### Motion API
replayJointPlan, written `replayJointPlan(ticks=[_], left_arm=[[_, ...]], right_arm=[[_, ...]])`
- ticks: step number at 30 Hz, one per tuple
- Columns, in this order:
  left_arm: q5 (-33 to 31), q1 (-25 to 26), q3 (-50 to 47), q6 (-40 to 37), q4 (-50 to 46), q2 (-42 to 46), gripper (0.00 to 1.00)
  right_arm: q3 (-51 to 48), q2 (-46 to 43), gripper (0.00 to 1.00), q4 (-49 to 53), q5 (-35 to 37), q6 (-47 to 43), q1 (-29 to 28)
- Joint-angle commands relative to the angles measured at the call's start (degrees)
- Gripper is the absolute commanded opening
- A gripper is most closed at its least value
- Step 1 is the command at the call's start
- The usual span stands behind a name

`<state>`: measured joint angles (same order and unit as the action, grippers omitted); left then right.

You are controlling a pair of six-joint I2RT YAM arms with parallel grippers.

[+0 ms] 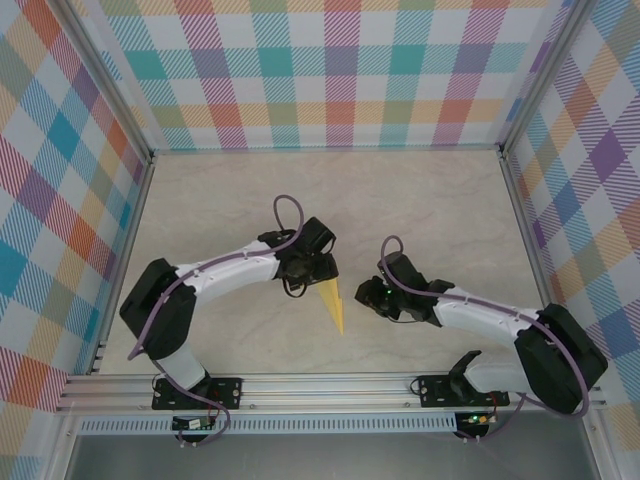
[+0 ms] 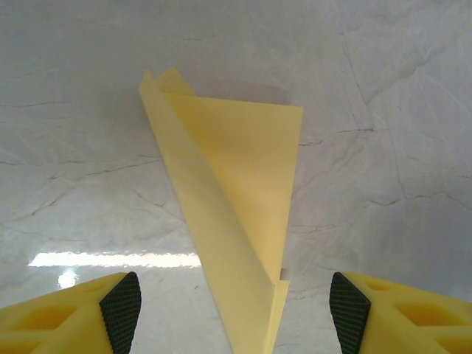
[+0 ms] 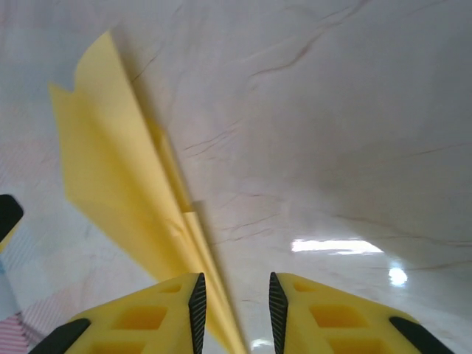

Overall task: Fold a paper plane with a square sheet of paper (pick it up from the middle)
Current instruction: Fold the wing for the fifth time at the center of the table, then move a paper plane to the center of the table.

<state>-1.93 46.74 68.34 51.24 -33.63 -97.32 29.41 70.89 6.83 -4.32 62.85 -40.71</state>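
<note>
Top external shows the paper plane point(image 1: 335, 306) looking finished, flat on the table point(image 1: 430, 200) between the arms. Left gripper point(image 2: 234, 306) straddles it wide open, not touching. Right gripper point(image 3: 236, 302), at the plane's 3 o'clock, is barely parted. Next I'd guess both just back away without snagging it.

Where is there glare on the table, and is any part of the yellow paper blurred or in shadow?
Left wrist view: a glare strip on the table at lower left; the paper plane is sharp, with a soft shadow behind its wide end. Right wrist view: a glare patch at lower right, and the plane's far end looks slightly soft. Top view: even light, no strong glare.
</note>
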Motion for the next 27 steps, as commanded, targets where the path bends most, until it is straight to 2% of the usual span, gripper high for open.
replayJointPlan(ticks=[1,8,14,22,27], left_arm=[[-3.5,1.6,4.8,0.2,-7.9,-4.1,0.71],[-3.5,1.8,6.1,0.6,-7.8,-7.2,0.65],[-4.1,1.7,4.0,0.8,-7.5,-5.9,0.51],[-4.9,1.1,-2.8,1.5,-4.3,0.2,0.3],[-4.0,0.8,-4.5,1.4,-2.4,1.6,0.24]], right_arm=[[-0.3,-2.3,0.33,5.0,2.5,-3.0,0.3],[1.0,0.3,0.35,1.0,-2.0,-7.2,0.3],[4.1,5.2,0.35,-0.5,-5.8,-9.9,0.2],[8.3,11.5,0.39,-2.7,-10.7,-12.5,-0.4],[11.3,15.2,0.44,-1.5,-11.4,-14.2,-1.1]])
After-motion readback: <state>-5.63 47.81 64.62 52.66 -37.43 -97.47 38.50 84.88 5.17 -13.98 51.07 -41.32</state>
